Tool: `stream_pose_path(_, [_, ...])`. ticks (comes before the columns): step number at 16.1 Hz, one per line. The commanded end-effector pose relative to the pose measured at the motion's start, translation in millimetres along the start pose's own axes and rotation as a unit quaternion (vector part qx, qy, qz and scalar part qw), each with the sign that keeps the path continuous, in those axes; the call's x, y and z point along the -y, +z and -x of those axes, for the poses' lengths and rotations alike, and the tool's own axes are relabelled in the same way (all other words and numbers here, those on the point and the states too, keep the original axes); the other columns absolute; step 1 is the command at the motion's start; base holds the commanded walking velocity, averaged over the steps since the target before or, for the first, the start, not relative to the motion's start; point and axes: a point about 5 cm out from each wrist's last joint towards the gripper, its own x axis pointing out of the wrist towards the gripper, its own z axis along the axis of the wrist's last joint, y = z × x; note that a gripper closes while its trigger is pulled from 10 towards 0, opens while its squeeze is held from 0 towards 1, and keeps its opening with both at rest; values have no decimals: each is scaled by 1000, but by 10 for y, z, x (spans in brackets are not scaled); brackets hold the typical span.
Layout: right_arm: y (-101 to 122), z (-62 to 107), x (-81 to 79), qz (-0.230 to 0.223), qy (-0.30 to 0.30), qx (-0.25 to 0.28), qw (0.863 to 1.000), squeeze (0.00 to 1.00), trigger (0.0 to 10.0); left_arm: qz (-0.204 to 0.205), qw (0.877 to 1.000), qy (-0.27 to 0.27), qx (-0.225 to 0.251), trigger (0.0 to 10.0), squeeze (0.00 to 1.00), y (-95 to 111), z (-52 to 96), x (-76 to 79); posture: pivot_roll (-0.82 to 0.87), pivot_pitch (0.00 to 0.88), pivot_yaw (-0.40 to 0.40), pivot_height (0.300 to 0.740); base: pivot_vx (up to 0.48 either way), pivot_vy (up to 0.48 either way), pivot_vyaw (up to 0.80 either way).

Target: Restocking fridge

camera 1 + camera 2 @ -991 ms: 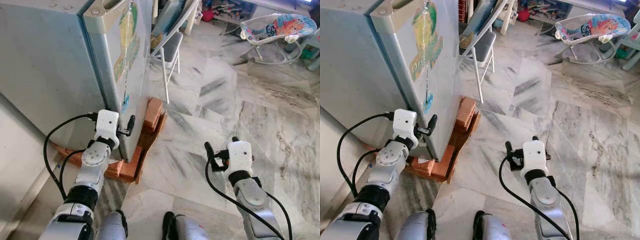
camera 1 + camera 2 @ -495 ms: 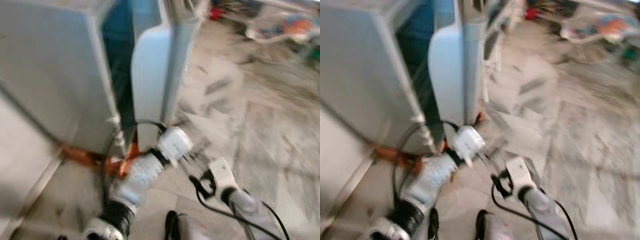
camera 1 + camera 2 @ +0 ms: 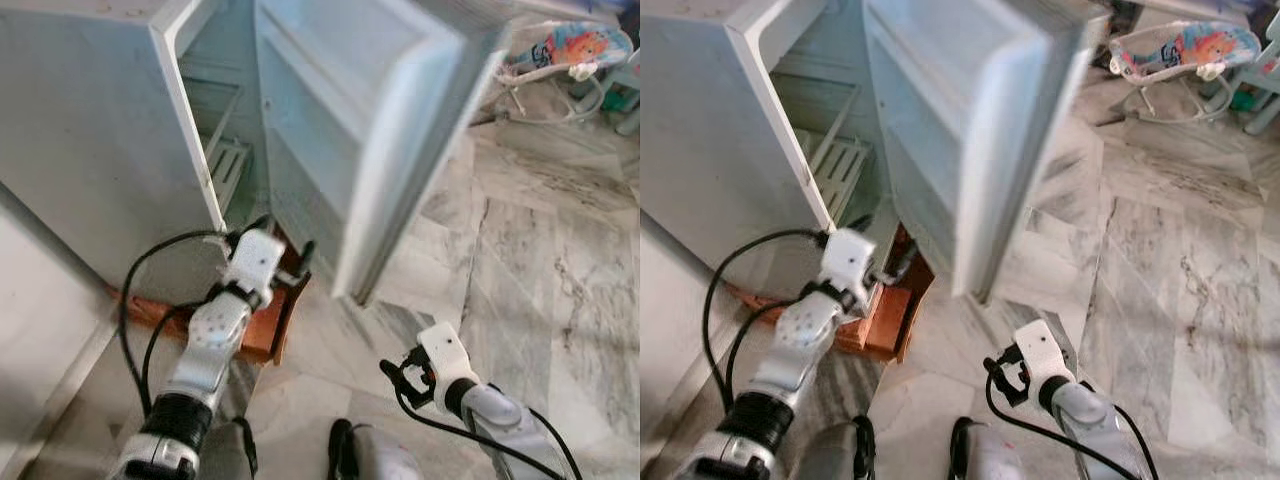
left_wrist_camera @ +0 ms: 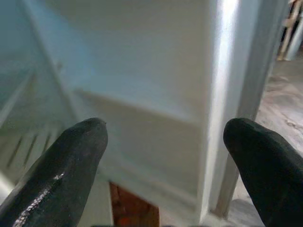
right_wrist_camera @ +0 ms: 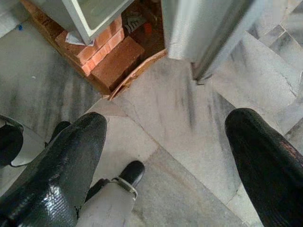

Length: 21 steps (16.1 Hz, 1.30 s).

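fridge (image 3: 90, 150) door (image 3: 400, 120) is now swung wide open. 1 s ago it was shut with the left hand at its lower edge; 0.5 s ago it was mid-swing and the picture was blurred. so the opening step looks done.

left hand (image 3: 287, 262) sits low at the bottom front of the cabinet, just beside the door's inner lower corner, above the brick base (image 3: 262, 325). left wrist view shows its fingers (image 4: 71, 165) spread apart with nothing between them, looking at the inner door liner and the slatted shelf. released, not on the door.

right hand (image 3: 400, 378) hangs low over the marble floor (image 3: 530, 260), well apart from the fridge. right wrist view shows its fingers (image 5: 71, 161) wide apart, empty, floor and bricks beyond.

interior: wire shelves (image 3: 835, 160) visible; what's visible of them looks bare. door shelves show nothing on them either.

implication: access is clear, but neither hand carries anything and i see no stock items near. my read is the next job is fetching goods, not placing. baby bouncer (image 3: 555, 50) sits far off on the right side.

risk: door edge hangs close over the right arm's path; it may swing back if left unheld.
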Motion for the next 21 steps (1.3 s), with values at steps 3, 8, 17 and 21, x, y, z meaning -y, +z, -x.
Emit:
stream_pose_path(3, [-40,31,19,-4,-2,-8,1000,0,10000,16,1000,-14,-17,10000,0,-97,139,103,6,169,-74,740,0,-189,0])
stream_pose_path(8, [-56,-2,22,-6,0,-13,1000,0,10000,24,999,-7,-28,10000,0,-134,200,82,11,163,-74,740,58,-404,0])
stream_pose_path(17, [-7,-6,28,3,-13,2,1000,0,10000,20,999,-26,-12,10000,0,-18,43,155,5,162,-64,740,350,-323,0])
stream_pose_path(21, [-8,-9,28,3,-15,3,1000,0,10000,20,999,-27,-12,10000,0,-14,-23,166,3,163,-64,740,413,-131,0])
